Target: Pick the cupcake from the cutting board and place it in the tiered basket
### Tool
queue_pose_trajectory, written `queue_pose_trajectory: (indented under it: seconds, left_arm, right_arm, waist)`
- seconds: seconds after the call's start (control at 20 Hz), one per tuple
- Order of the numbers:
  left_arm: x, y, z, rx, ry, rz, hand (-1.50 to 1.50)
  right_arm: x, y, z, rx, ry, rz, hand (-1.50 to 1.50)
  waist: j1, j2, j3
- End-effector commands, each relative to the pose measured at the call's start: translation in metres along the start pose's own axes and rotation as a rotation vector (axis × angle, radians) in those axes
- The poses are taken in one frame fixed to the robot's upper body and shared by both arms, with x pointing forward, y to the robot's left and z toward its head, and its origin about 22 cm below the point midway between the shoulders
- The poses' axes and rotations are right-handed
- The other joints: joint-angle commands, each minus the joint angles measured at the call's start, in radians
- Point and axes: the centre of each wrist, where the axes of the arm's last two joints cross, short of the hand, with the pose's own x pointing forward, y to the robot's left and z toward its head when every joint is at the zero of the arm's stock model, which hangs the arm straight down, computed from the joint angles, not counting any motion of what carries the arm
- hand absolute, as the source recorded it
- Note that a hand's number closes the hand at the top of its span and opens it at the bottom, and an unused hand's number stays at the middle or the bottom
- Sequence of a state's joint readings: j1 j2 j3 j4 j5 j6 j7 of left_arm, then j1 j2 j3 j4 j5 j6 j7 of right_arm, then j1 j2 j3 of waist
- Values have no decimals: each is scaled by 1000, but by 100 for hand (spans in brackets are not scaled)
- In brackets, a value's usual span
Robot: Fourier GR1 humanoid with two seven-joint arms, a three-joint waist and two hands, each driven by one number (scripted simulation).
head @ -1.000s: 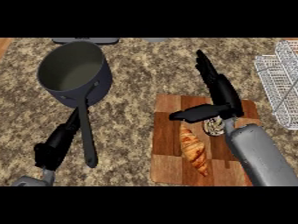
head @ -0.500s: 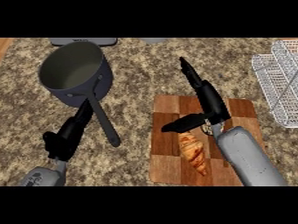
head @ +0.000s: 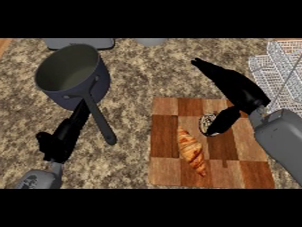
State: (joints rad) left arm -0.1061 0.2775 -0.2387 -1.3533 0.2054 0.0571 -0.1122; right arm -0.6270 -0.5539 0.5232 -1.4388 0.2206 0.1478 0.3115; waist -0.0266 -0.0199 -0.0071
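I find the small dark-wrapped cupcake (head: 209, 122) on the brown wooden cutting board (head: 166, 146), at the board's 1 o'clock. My right hand (head: 239, 91) spreads over it, thumb alongside; no grasp made, I judge. The white wire tiered basket (head: 285, 73) waits at 2 o'clock on the speckled granite bench (head: 133, 88). Left hand (head: 65, 135) rests open at 8 o'clock.

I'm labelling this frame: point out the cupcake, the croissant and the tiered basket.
cupcake (head: 209, 120), head view, its visible wrapper edge.
croissant (head: 192, 150), head view, its middle.
tiered basket (head: 284, 73), head view, its wire wall.
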Motion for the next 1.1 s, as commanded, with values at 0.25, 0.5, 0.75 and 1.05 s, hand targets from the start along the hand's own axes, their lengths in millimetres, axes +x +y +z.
queue_pose_trajectory:
  seconds: [0.25,0.5,0.75,1.05]
  left_arm:
    - [0,-4,-1,4,-18,-7,0]
    - [15,3,-6,-21,-47,16,0]
    - [7,-10,-5,-33,-29,7,0]
    - [-8,-13,-4,-56,-15,-5,0]
  right_arm:
    - [71,-13,44,270,149,384,-150]
    - [92,-14,60,250,236,356,-150]
    - [91,7,61,137,271,321,-150]
    - [63,28,41,174,424,427,-150]
  waist:
    - [-4,4,4]
    - [22,15,6]
    - [27,18,7]
    - [28,21,7]
